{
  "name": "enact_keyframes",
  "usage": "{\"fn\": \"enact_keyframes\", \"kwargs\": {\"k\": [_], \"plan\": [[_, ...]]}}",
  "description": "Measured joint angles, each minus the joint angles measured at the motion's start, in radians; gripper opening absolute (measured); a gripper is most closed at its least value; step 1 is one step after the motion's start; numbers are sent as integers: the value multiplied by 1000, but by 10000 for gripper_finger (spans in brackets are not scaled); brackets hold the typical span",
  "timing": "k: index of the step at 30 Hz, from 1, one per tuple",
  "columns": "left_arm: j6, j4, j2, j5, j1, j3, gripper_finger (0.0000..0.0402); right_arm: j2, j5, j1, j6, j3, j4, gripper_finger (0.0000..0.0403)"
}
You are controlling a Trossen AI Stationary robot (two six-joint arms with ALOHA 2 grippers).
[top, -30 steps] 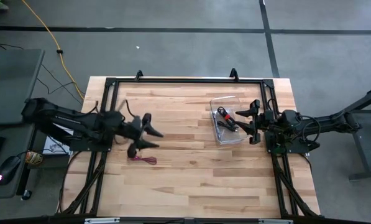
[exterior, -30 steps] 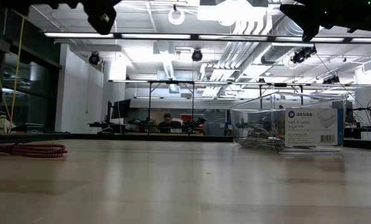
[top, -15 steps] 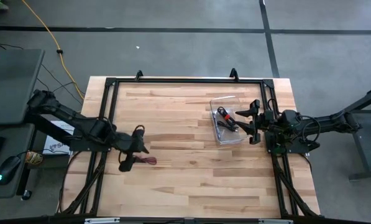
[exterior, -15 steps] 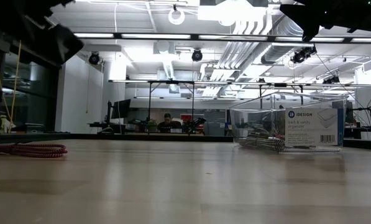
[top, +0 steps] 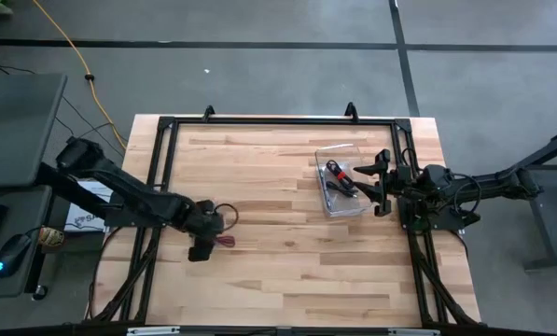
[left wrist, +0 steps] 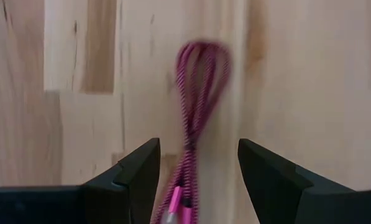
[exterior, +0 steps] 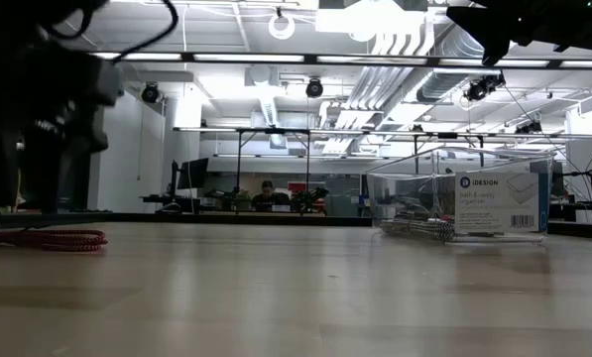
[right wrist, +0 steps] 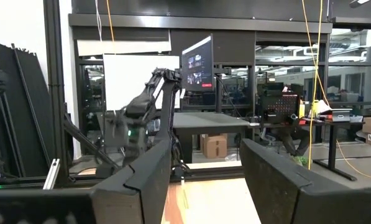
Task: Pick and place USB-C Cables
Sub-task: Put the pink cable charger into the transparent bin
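Note:
The magenta-red cable bundle (top: 225,241) lies flat on the wooden table near its left side, and shows in the low view (exterior: 43,239) too. My left gripper (top: 206,239) points down over it and is open; in the left wrist view (left wrist: 197,171) its fingers stand on either side of the magenta-red cable bundle (left wrist: 197,118) without touching it. The black-and-red cable (top: 338,174) lies with other dark cables in the clear plastic box (top: 351,207). My right gripper (top: 379,182) waits open and raised at the box's right side; its right wrist view (right wrist: 204,180) shows empty fingers.
Black frame rails (top: 278,121) run along the table's far, left and right edges. The clear plastic box (exterior: 454,203) stands right of centre. A yellow cord (top: 73,56) lies on the floor beyond the table. Bare wood stretches between the cable and the box.
My left gripper has swung from pointing toward the table's right, tipped down, and moved toward the near edge and lower, ending over the magenta-red bundle. The bundle has stayed where it was.

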Motion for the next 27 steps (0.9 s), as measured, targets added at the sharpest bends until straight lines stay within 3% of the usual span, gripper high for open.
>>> {"fn": "enact_keyframes", "kwargs": {"k": [11, 22, 27], "plan": [[33, 23, 196, -11, -1, 8, 197, 0, 0, 0, 0, 0, 0, 185], [34, 26, 189, -30, -1, 3, 196, 0, 0, 0, 0, 0, -1, 185], [31, 17, 189, -38, 0, 3, 159, 0, 0, 0, 0, 0, -2, 185]]}}
